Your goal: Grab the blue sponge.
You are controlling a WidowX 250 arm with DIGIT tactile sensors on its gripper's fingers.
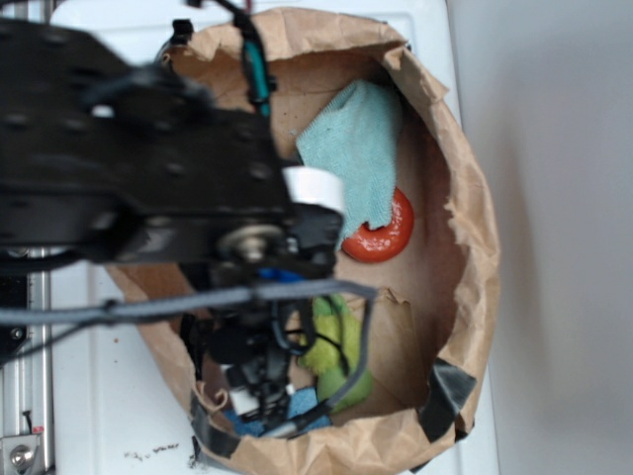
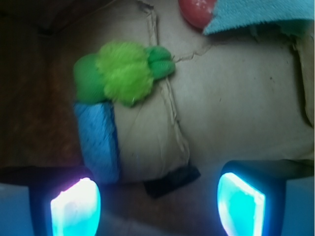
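The gripper [image 2: 157,206] hangs with jaws apart, empty, above the bag [image 2: 236,113] floor. The sponge [image 2: 97,142] lies flat by the bag's wall, touching the green plush [image 2: 123,73].

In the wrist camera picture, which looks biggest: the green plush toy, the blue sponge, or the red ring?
1. Green plush toy, largest.
2. Blue sponge, only slightly smaller; close enough to be unsure.
3. Red ring, smallest, but cut off by the frame edge and partly under the teal cloth, so not a fair comparison.
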